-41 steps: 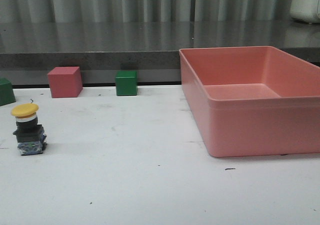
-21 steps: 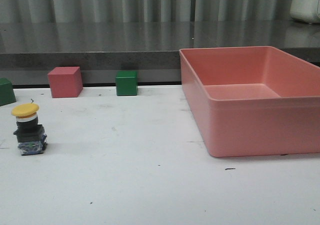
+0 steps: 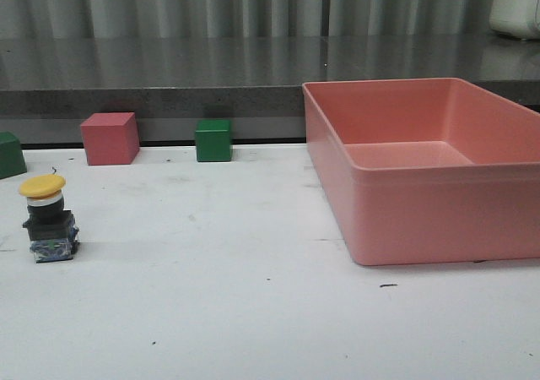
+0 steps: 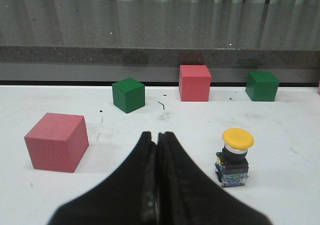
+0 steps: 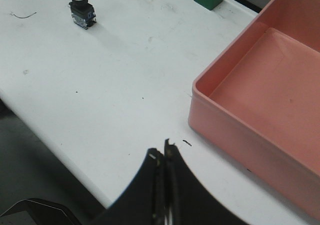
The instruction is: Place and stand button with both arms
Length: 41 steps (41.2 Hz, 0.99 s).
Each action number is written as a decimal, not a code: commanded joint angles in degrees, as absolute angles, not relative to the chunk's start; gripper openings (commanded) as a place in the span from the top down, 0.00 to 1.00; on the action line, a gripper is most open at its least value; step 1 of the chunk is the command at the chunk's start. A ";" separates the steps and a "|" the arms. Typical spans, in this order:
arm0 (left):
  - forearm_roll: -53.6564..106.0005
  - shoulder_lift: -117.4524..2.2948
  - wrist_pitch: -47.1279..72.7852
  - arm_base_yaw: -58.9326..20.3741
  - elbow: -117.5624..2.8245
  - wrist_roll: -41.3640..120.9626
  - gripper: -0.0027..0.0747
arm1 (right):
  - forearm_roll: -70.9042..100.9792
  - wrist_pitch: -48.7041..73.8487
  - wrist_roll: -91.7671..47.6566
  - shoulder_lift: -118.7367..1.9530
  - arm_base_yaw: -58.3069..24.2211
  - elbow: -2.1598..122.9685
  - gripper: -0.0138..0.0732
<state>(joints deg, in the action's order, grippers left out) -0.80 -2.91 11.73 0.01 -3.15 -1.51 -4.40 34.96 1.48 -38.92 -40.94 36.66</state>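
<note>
1. Looks like the job is basically wrapped up, or hasn't kicked off, hard to call from this alone. The button (image 3: 46, 218) is standing upright on the white table (image 3: 253, 312), cap up, base down, with nothing touching it.
2. Where it sits: far left of the table, nearer than the red cube (image 3: 110, 138) and the green cube (image 3: 213, 140) along the back edge, and well apart from the pink bin (image 3: 422, 211) on the right.
3. Left gripper (image 4: 157, 137) has its jaws pressed together, holding nothing. Right gripper (image 5: 162, 157) is the same, pinched closed and empty, hanging over the near table edge by the bin.
4. If it's done, the next move is just to stay clear. If not, both would need to spread their fingers before approaching.
5. The button itself: round yellow mushroom cap, black body, blocky base with blue-green bits. Top-heavy, so I'd guess it tips easily if nudged.
</note>
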 commanded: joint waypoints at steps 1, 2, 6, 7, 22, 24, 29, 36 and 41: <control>-1.34 -2.44 4.35 0.06 -2.85 -2.95 0.99 | -4.43 31.26 1.36 -38.72 -40.66 38.16 0.92; -1.34 -2.03 3.69 0.06 -2.35 -2.95 0.99 | -4.43 31.26 1.36 -38.72 -40.66 38.16 0.92; -0.48 -0.27 2.47 -0.29 -0.93 -2.95 0.99 | -4.43 31.26 1.36 -38.72 -40.66 38.16 0.92; 0.00 0.10 2.37 -0.28 -0.42 -2.95 0.99 | -4.43 31.26 1.36 -38.72 -40.66 38.16 0.92; 0.63 1.65 0.00 -1.58 1.38 -2.95 0.99 | -4.43 31.29 1.36 -38.72 -40.66 38.16 0.92; 0.63 1.65 0.00 -1.70 1.38 -2.95 0.99 | -4.43 31.29 1.36 -38.72 -40.66 38.16 0.92; 0.63 1.65 0.00 -1.70 1.38 -2.95 0.99 | -4.43 31.29 1.36 -38.72 -40.66 38.16 0.92; 0.63 1.65 0.00 -2.22 1.38 -2.95 0.99 | -4.43 31.29 1.36 -38.72 -40.66 38.16 0.92; 0.63 1.65 0.00 -2.81 1.38 -2.95 0.99 | -4.43 31.29 1.36 -38.72 -40.66 38.16 0.92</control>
<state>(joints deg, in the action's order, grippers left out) 0.00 0.19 4.77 -2.23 0.42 -2.39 -4.40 34.96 1.62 -38.92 -40.94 36.66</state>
